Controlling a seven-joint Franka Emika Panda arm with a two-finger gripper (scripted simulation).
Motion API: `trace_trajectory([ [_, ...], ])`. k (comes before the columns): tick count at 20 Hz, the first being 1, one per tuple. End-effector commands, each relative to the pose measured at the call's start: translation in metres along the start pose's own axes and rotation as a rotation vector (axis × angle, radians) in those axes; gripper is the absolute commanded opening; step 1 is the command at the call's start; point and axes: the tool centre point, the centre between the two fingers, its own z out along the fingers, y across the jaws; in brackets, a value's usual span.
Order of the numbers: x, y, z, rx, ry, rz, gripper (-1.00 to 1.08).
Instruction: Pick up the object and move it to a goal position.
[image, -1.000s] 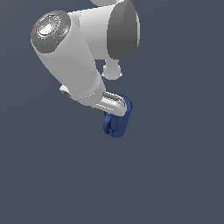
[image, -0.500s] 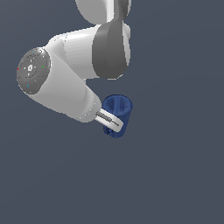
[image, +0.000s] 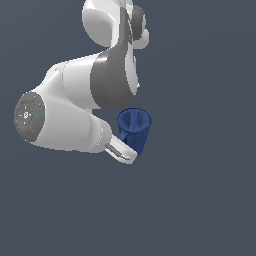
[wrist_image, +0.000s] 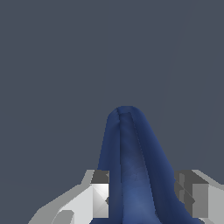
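White and grey, the Panda arm (image: 75, 115) fills the exterior view from about nine o'clock to twelve o'clock of frame centre, its bulky links crowding out everything but flat slate-grey background. No table, floor or goal marker shows in either view, so where the goal lies cannot be told.

At the arm's end, near five o'clock of the big wrist link, the gripper (image: 127, 152) has its jaws open around the dark blue mug (image: 134, 129); the wrist view shows a pale finger (wrist_image: 99, 197) on one side of the blue wall and a darker pad on the other, neither closed on it. The mug sits just right of frame centre in the exterior view, still standing where it was earlier.

The step in hand looks like the approach, before the grasp. Doing it well likely means lining up the open fingers around the mug before closing them, since nothing is gripped yet.

The mug's long axis runs roughly twelve to six o'clock, tipped slightly, with the open mouth toward twelve and the narrower base toward six. The handle can partly be made out at the mug's left side.
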Motion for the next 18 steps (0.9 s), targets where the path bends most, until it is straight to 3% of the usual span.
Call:
trace_trajectory([
  [1,0.0028,-0.001,0.0031,0.003,-0.019,0.017,0.28],
  [8,0.007,-0.0018,0.0086,0.007,-0.048,0.042,0.28],
  [18,0.007,-0.0014,0.0116,0.007,-0.049,0.043,0.28],
])
